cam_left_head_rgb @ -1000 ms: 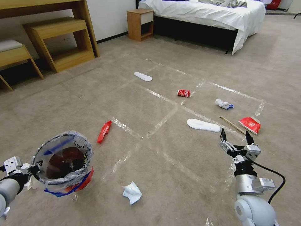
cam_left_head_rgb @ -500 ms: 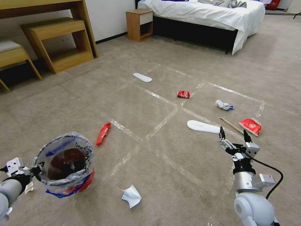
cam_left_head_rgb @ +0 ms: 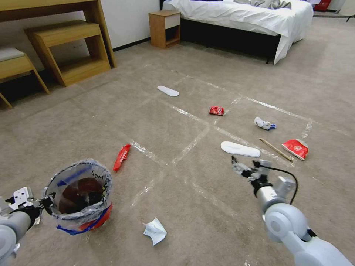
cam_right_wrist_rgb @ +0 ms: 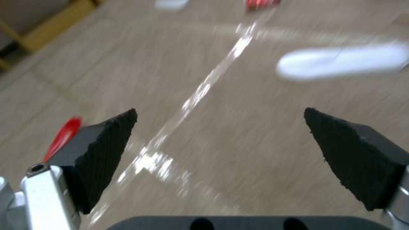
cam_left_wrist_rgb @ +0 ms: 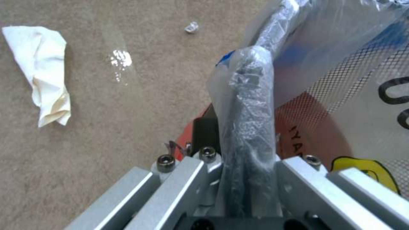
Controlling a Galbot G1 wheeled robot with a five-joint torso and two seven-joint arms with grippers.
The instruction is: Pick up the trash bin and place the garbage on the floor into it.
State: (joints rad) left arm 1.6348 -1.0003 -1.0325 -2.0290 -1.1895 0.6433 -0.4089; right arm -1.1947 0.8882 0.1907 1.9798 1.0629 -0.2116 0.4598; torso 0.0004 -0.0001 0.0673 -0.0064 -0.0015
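The left claw is pinching the near rim of the trash bin — one finger is inside, wrapped in the clear bag. The bin hangs low over the floor at the robot's left. Keep that pinch tight and the bin level so nothing spills.

The right claw is spread wide and empty, up above the carpet, pointing at bare carpet left of the nearer white insole. The insole is flat and thin, so the claw should come down low and close over its narrow width, not its length. A crumpled paper lies near the bin — an easy one too.
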